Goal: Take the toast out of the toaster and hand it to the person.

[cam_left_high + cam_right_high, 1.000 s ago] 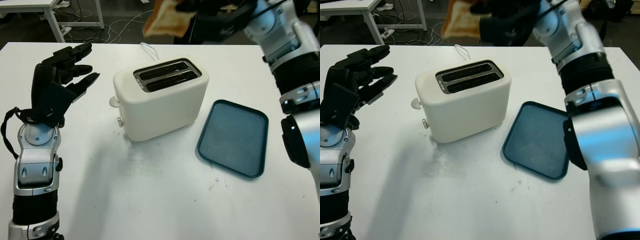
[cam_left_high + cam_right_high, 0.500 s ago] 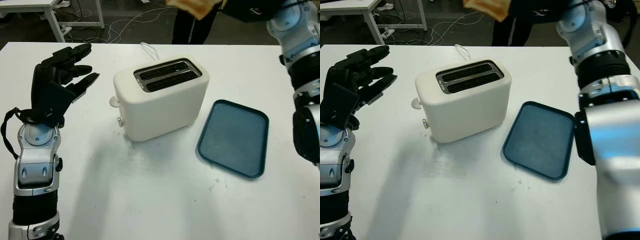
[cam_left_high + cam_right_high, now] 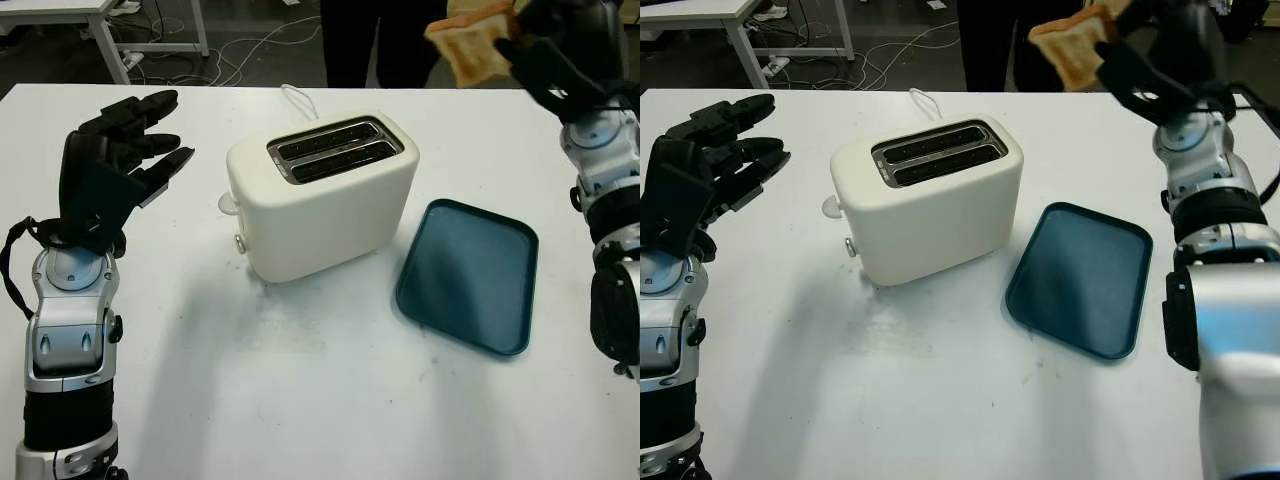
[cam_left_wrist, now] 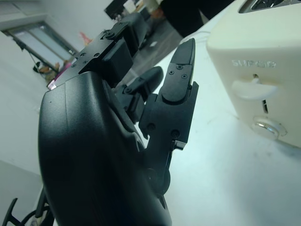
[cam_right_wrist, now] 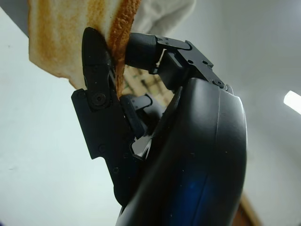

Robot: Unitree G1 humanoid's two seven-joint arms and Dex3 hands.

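Right hand (image 3: 560,45) around raised toast (image 3: 470,45)

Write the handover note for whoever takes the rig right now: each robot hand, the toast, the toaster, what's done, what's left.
Right robot hand: shut on the toast, held high above the table's far right, beyond the blue tray.
Left robot hand: open, raised over the table left of the toaster, holding nothing.
Toaster: both slots look empty.
Person: standing at the far edge, just left of the toast.
Done: toast is out of the toaster.
Left: pass it to the person; no person's hand is reaching for it yet.
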